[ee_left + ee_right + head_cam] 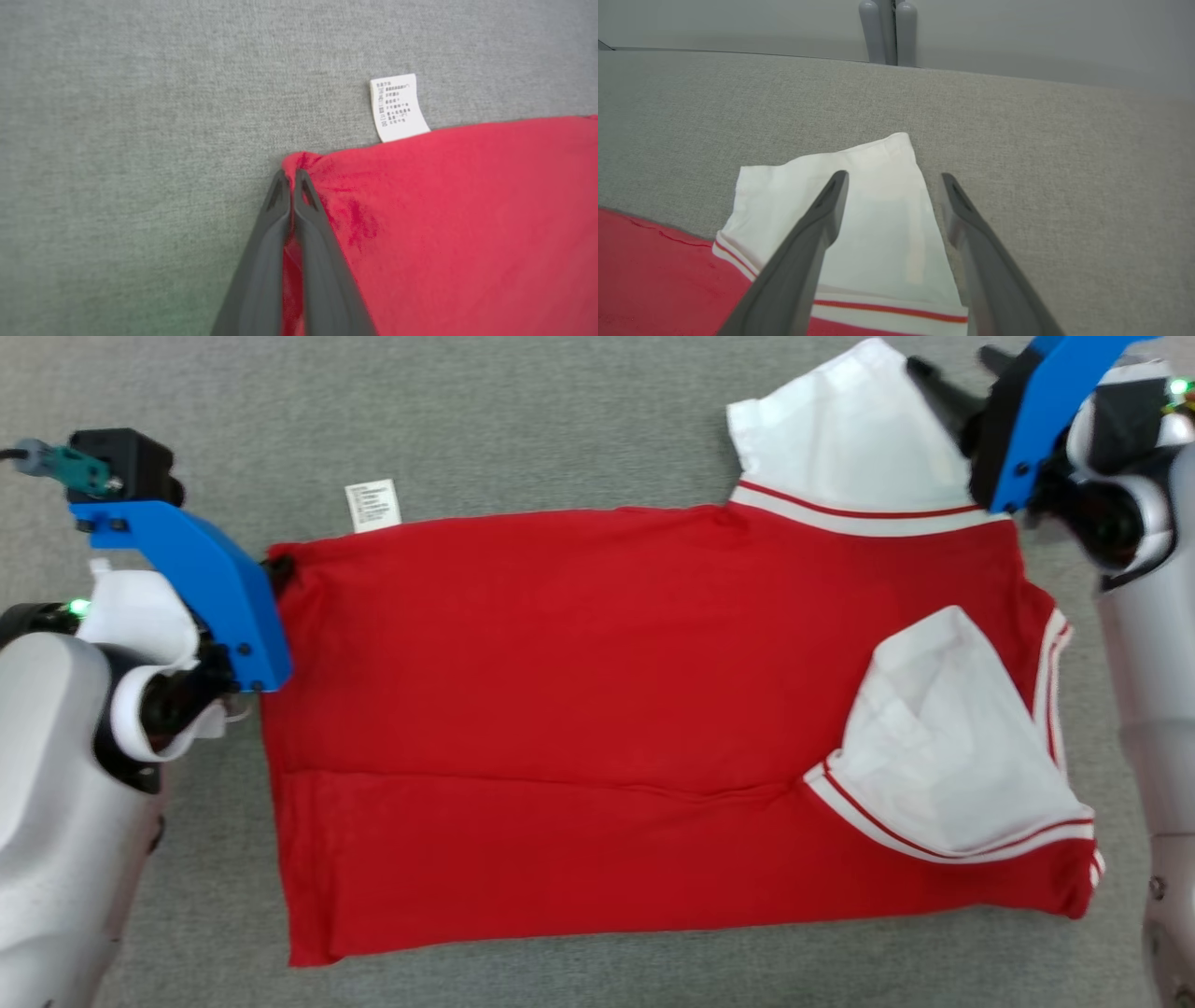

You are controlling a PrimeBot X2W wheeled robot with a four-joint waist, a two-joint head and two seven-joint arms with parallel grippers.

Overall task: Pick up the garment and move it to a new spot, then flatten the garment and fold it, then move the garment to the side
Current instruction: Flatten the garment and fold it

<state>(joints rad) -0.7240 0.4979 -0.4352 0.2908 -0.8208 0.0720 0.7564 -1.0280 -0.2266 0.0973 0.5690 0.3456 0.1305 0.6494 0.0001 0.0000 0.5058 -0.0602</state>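
The garment (579,709) is a red shirt with white sleeves, spread flat on the grey cloth surface. My left gripper (290,179) is shut on its far-left corner (280,569), and red cloth bunches between the dark fingers (275,219). A white care label (397,108) sticks out from the far edge just right of that corner. My right gripper (892,179) stands open over the far white sleeve (878,210), one finger above the sleeve and the other past its right edge. In the head view the right gripper (943,378) is at the sleeve's (840,429) far right.
The near white sleeve (943,737) lies folded over the red body at the right. Grey cloth surface (523,420) extends beyond the garment. Its far edge meets a pale wall with two grey posts (888,30).
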